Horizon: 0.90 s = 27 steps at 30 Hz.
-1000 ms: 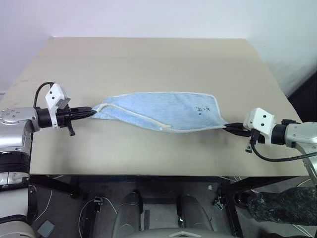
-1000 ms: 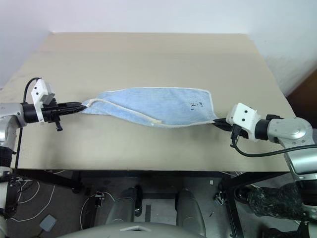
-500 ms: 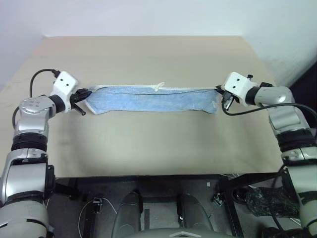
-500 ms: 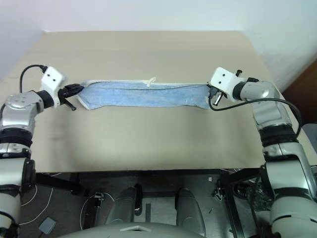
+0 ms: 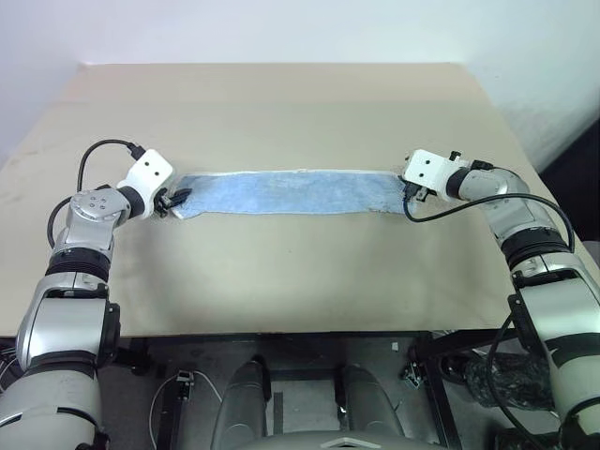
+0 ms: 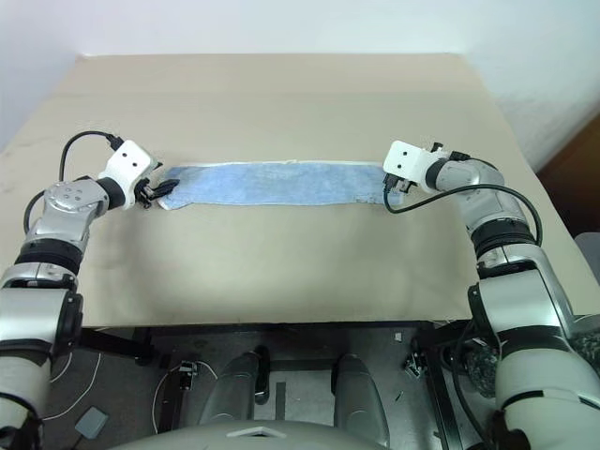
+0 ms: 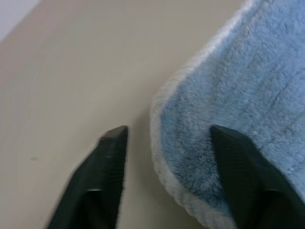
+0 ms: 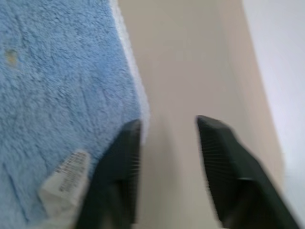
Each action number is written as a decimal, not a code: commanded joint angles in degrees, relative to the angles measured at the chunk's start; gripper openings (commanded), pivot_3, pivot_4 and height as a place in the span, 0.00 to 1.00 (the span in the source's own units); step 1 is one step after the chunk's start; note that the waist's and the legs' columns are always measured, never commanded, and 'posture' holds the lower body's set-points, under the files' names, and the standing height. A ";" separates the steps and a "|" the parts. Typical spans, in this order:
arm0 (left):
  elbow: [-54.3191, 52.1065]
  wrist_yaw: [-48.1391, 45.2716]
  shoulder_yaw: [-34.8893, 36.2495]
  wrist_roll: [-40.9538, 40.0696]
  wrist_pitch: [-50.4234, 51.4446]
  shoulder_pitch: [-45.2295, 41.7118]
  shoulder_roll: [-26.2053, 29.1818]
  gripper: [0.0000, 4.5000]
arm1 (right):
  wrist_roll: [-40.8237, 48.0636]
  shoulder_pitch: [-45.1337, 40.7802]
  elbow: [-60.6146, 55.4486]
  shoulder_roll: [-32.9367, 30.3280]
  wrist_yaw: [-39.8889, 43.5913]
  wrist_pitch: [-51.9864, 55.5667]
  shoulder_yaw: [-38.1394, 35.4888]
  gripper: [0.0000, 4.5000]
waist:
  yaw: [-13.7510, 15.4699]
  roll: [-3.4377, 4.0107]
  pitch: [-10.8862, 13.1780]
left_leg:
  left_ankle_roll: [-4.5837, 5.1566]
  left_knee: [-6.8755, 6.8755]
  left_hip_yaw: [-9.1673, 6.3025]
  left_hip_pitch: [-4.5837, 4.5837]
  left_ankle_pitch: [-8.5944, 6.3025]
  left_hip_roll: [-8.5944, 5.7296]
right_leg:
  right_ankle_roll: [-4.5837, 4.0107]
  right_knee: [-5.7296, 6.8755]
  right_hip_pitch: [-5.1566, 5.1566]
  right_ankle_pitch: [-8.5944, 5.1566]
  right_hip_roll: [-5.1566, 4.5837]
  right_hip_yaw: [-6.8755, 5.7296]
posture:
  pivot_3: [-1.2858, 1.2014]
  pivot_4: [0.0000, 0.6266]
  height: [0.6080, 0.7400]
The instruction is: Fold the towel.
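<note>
A: The towel (image 5: 286,191) lies flat on the table (image 5: 281,272), a long narrow band, and its long axis runs straight from one gripper to the other.

B: So each arm has its own end. The left gripper (image 7: 164,138) stands right at its end of the band, jaws apart, one finger (image 7: 107,157) on bare table, the other (image 7: 243,162) over the rounded corner.

A: Open then, nothing pinched (the cloth's edge sits loose between the fingers, as the left wrist view shows it).

B: Same story opposite. The right gripper (image 8: 169,133) is spread too, one finger (image 8: 119,162) over the towel's edge near its little label (image 8: 64,179), the other on table.

A: Released on both sides. The cloth stretches inward from each hand, toward the other one.

B: That's the relation that matters, I'd say. Neither arm is nearer overall; each touches or nearly touches its own end, and the middle is well apart from both.

A: So a next fold end to end would ask one hand to carry its end along that axis to the other's.

B: Likely, though which hand I can't tell.
</note>
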 commanded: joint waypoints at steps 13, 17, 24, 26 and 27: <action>-15.15 -3.27 12.69 -14.20 3.33 7.23 1.25 1.00 | 46.00 26.07 -54.60 5.46 1.16 63.02 -30.16 0.99 | 0.17 -0.04 -0.03 | 0.02 0.06 -0.13 0.14 0.00 0.01 | 0.14 0.28 0.17 0.08 -0.01 -0.01 | 0.52 0.24 0.91; -28.93 -12.98 11.63 -20.01 9.77 13.93 0.46 1.00 | 58.73 30.24 -63.64 13.07 -7.92 84.72 -37.93 0.99 | 0.06 -0.04 -0.03 | 0.01 0.16 -0.11 0.21 0.01 0.02 | -0.26 0.38 0.20 0.05 -0.02 0.00 | 0.52 0.24 0.91; -38.98 -18.88 7.76 -19.64 12.15 19.15 0.24 1.00 | 66.32 27.83 -65.95 26.43 -25.70 105.59 -51.58 0.99 | -0.28 0.10 -0.15 | 0.02 -0.60 0.83 0.60 -0.02 1.17 | -1.15 -1.32 0.92 1.45 0.44 -0.26 | 0.52 0.24 0.91; -39.67 -19.10 7.09 -19.39 12.54 19.00 -0.22 1.00 | 66.41 24.81 -63.56 30.72 -30.91 106.93 -56.52 0.99 | -0.24 0.26 -0.24 | 0.02 -1.31 2.02 0.21 -0.02 2.10 | -1.70 -2.10 0.72 2.20 0.57 -0.65 | 0.52 0.24 0.91; -39.86 -19.20 6.73 -19.21 12.64 18.88 -0.46 1.00 | 66.02 22.94 -61.73 32.23 -33.24 106.25 -58.49 0.99 | -0.13 0.22 -0.27 | 0.02 -1.43 2.82 0.10 -0.02 2.74 | -1.87 -2.01 0.53 2.30 0.57 -0.78 | 0.52 0.24 0.91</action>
